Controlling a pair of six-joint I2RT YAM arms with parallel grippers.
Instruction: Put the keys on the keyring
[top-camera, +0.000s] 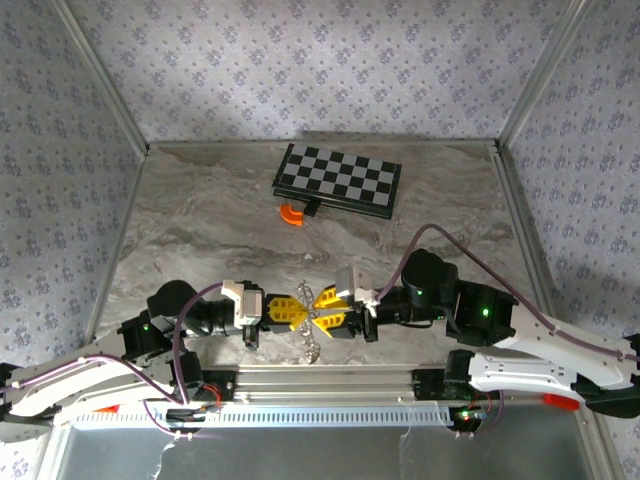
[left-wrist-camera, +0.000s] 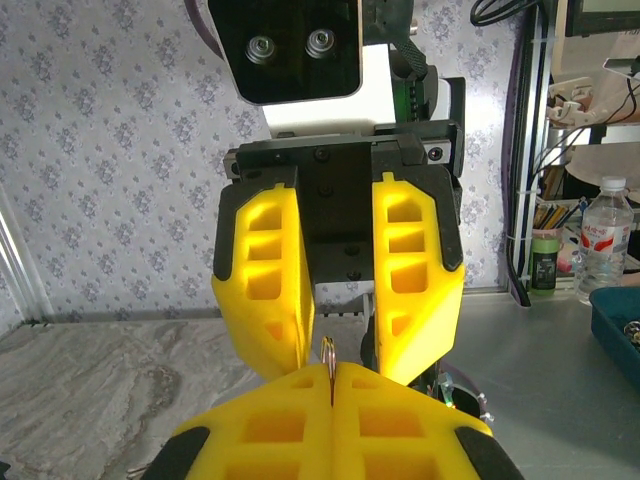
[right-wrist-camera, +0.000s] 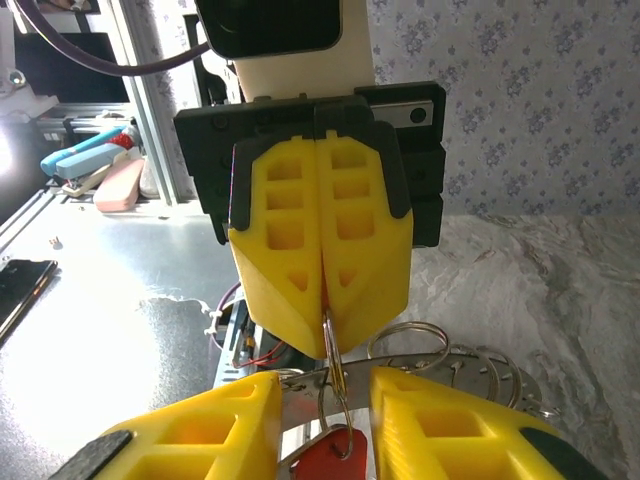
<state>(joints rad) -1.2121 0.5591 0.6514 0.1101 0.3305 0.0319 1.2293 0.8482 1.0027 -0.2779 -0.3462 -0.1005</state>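
Pinching keyring (right-wrist-camera: 333, 365) in closed left gripper (right-wrist-camera: 325, 322) | right gripper (right-wrist-camera: 326, 392) parted, red key (right-wrist-camera: 322, 460) between its fingers (right-wrist-camera: 210, 440)

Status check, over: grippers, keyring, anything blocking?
Left gripper shut on keyring. Right gripper open, red key between its fingers at ring's lower end. Chessboard, orange piece far back, not in the way.
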